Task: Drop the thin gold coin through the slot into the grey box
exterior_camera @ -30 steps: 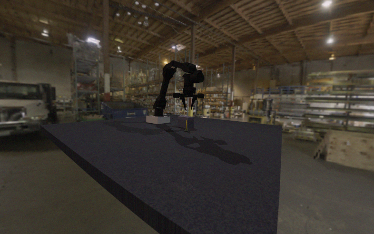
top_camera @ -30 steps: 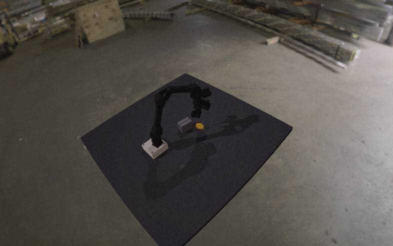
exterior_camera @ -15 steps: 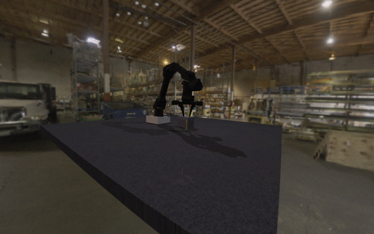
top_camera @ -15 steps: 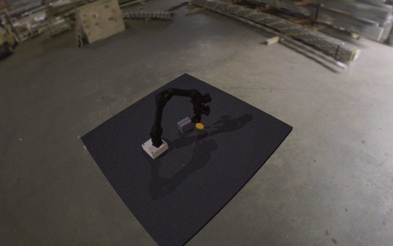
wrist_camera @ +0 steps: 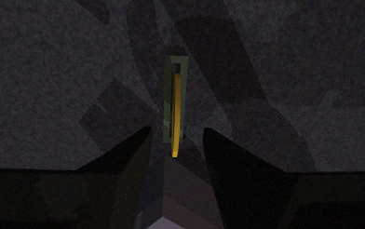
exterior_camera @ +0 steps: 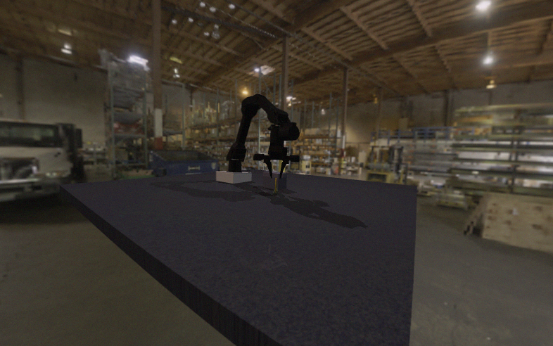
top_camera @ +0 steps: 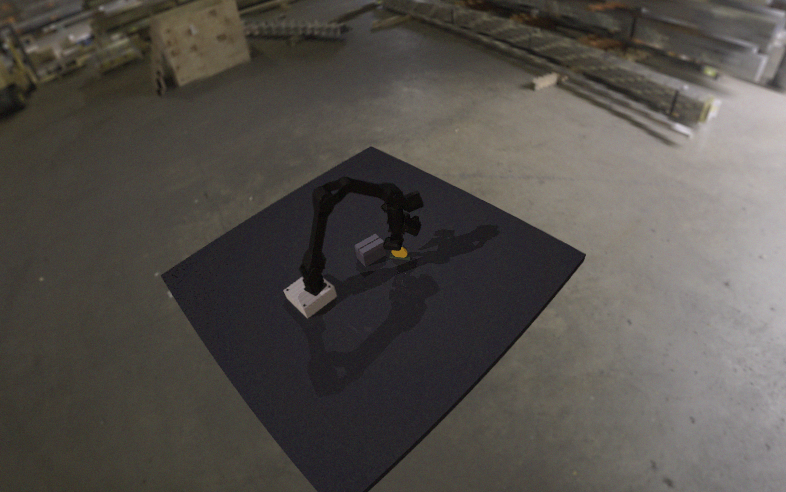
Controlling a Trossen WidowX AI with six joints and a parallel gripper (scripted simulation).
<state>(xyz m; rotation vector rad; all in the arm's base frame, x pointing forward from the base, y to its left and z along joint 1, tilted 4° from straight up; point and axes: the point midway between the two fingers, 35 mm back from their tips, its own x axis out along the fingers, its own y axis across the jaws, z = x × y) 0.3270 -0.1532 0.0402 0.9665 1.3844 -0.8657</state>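
Note:
The gold coin (top_camera: 399, 252) (exterior_camera: 276, 185) (wrist_camera: 177, 112) stands on its edge in the dark-green holder (top_camera: 408, 258) (wrist_camera: 184, 70). My gripper (exterior_camera: 276, 177) (wrist_camera: 178, 133) is partly open and empty, pointing down just above the coin. In the wrist view the coin shows between the two fingers, with a gap on each side. The closed grey box (top_camera: 369, 250) (exterior_camera: 281, 181) (wrist_camera: 186, 186) is beside the holder, and its lid slot shows as a dark line in the top view. In the exterior view the box is partly hidden behind the fingers.
The arm's white base block (top_camera: 309, 298) (exterior_camera: 233, 176) is on the dark table (top_camera: 371, 377) (exterior_camera: 245, 245), on the far side of the grey box from the holder. Shadows of the arm fall across the table around the holder.

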